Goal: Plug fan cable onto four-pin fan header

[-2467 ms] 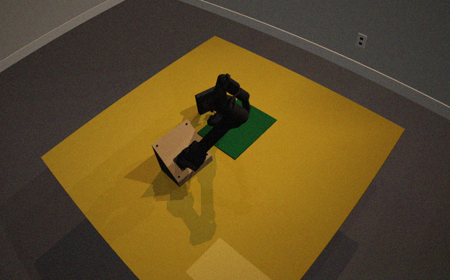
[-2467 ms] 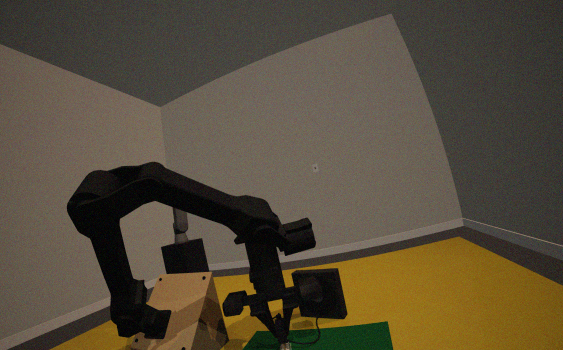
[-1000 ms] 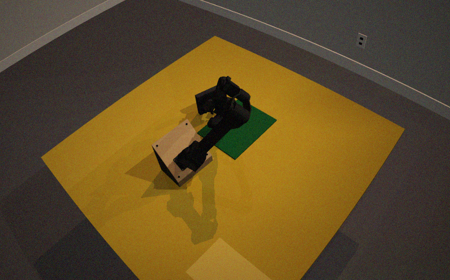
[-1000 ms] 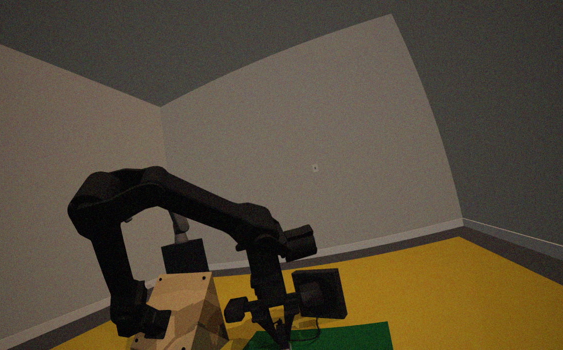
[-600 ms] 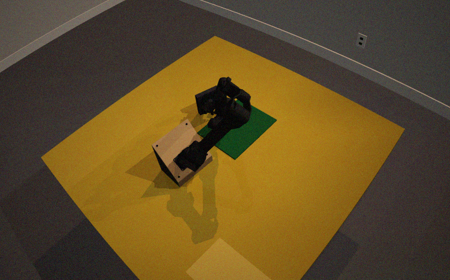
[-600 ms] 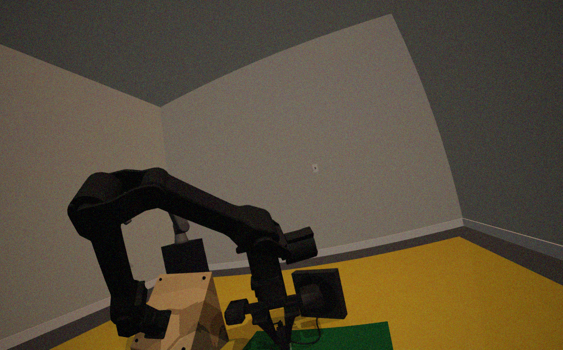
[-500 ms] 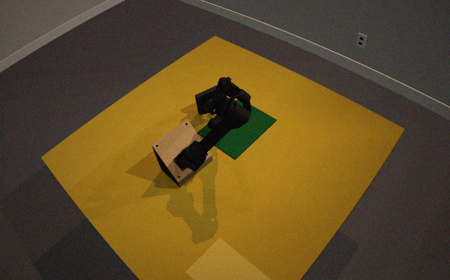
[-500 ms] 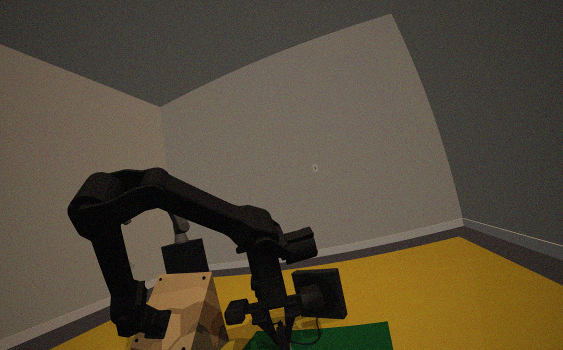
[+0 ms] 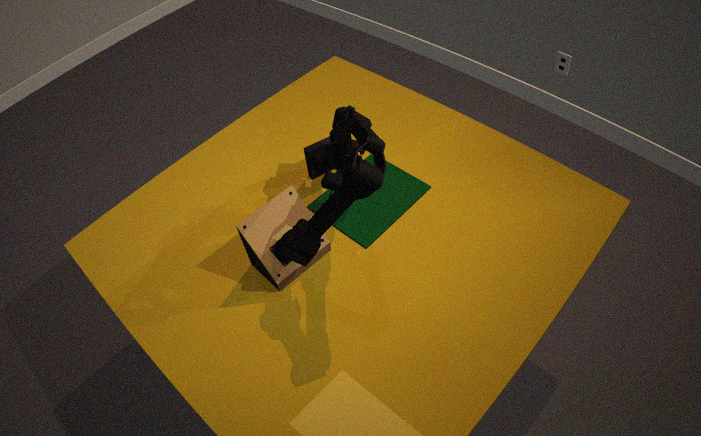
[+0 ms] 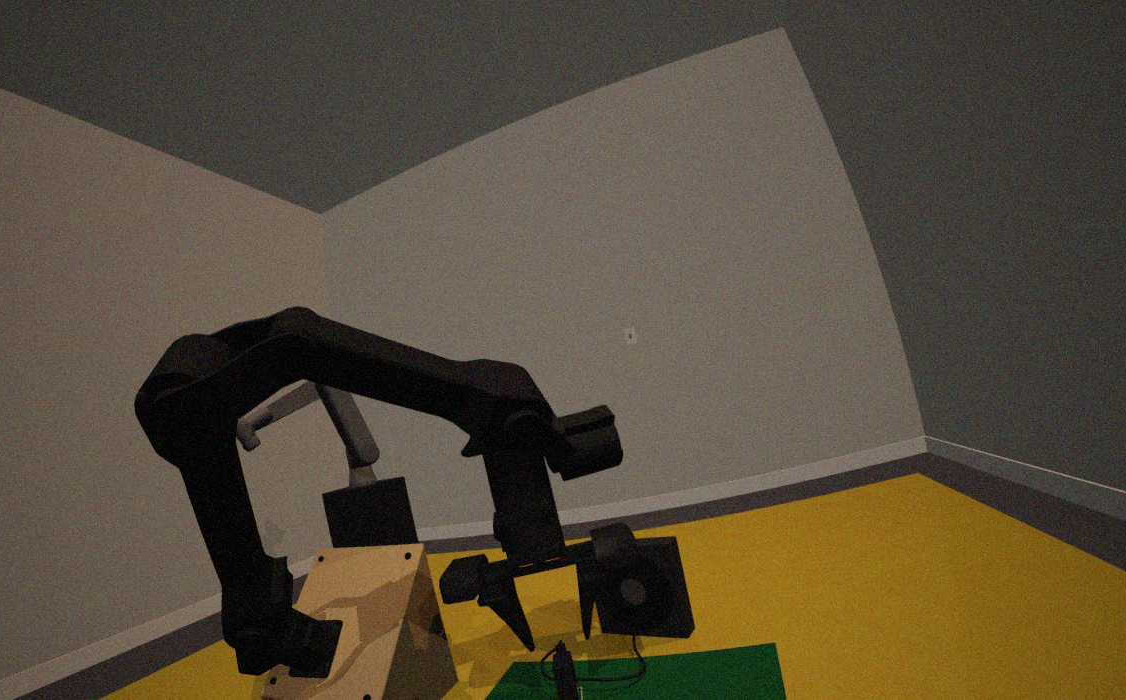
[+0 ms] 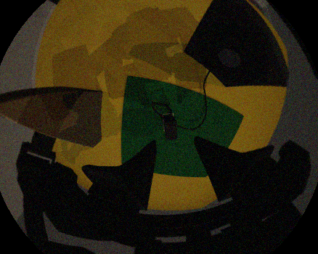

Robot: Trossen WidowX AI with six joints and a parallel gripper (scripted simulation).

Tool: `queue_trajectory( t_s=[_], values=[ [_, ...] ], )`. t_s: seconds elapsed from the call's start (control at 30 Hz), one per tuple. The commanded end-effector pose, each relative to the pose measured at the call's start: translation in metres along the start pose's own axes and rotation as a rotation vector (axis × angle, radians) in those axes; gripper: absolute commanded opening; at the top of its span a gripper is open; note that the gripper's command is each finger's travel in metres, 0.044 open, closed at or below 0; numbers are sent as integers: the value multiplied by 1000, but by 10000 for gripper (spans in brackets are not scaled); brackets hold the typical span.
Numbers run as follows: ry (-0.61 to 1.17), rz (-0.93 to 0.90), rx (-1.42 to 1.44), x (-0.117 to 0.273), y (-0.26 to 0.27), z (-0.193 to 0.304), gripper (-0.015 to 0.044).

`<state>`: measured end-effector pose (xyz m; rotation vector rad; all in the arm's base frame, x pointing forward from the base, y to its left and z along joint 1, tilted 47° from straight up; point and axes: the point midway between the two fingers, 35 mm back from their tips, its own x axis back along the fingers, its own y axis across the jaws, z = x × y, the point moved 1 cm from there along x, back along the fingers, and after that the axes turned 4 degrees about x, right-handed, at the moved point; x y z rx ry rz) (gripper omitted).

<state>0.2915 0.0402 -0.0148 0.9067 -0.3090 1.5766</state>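
Observation:
The green board (image 9: 396, 189) (image 10: 723, 674) (image 11: 139, 139) lies flat. The dark plug (image 10: 563, 672) (image 11: 170, 130) stands nearly upright over the board, with a thin pale edge of the header (image 10: 581, 693) showing beside its lower end. How deep it sits cannot be told. The thin black cable (image 10: 642, 666) (image 11: 205, 98) loops from the plug to the black fan (image 9: 316, 159) (image 10: 671, 578) (image 11: 244, 40), which stands upright beyond the board. My gripper (image 10: 559, 643) (image 11: 175, 141) is open and empty, its fingertips apart near the plug's top. In the top view the arm hides the fingers and plug.
The wooden block (image 9: 266, 217) (image 10: 375, 561) (image 11: 80, 121) under the arm's base stands close to the board's side. A dark box (image 10: 369, 513) with a grey jointed post stands behind it. The fan stands close to the gripper's side. The yellow mat (image 9: 477, 243) lies under everything.

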Motion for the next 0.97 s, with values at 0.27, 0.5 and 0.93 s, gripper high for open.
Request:
queue_trajectory(
  t_s=[0.27,0.5,0.93],
  values=[
    [-5,-8,-6,9,-1,94,260],
    [1,-12,-7,8,4,122,260],
    [1,-12,-7,8,4,122,260]
  ],
)
